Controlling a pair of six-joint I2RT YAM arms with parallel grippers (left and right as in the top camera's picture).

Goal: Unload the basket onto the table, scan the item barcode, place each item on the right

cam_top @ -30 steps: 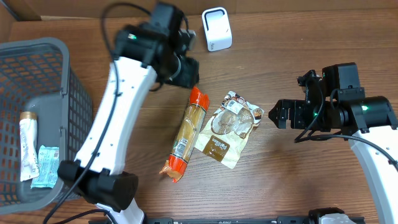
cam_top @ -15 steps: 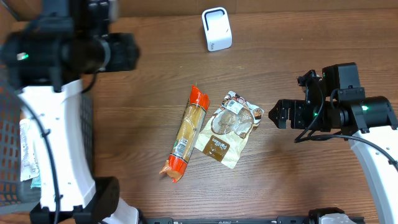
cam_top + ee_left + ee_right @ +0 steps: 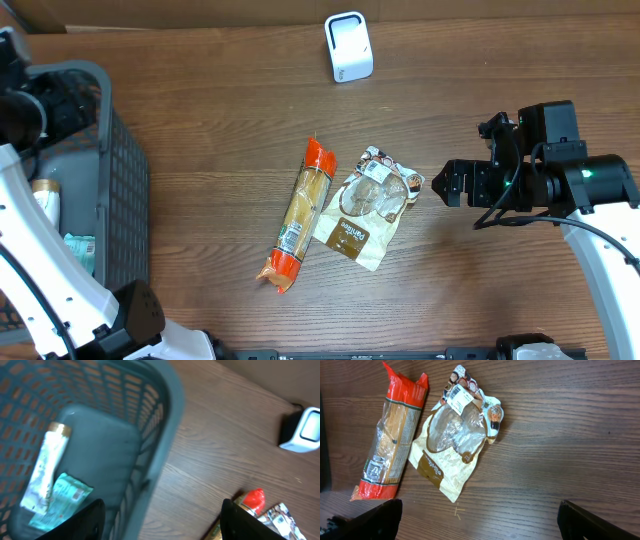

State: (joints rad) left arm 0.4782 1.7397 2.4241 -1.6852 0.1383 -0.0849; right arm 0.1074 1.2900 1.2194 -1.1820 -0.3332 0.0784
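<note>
- Left arm has swung from the far middle of the tabletop, by the scanner, out to the left edge, and its left pincer now hangs over the basket.
- Left pincer: jaws part open, nothing between them.
- Right arm has not shifted; the right pincer sits at the right, pointing left toward the goods.
- Right pincer: jaws spread wide, empty.
- Pasta pack lies flat in the middle of the tabletop, its red ends pointing far and near.
- Bag lies just right of the pasta pack, touching or nearly touching it; neither has moved.
- White barcode label faces up at the far end of the bag.
- Scanner stands upright at the far edge, well apart from both goods and both pincers.
- Inside the basket lie a tube and, just near of it, a teal packet.
</note>
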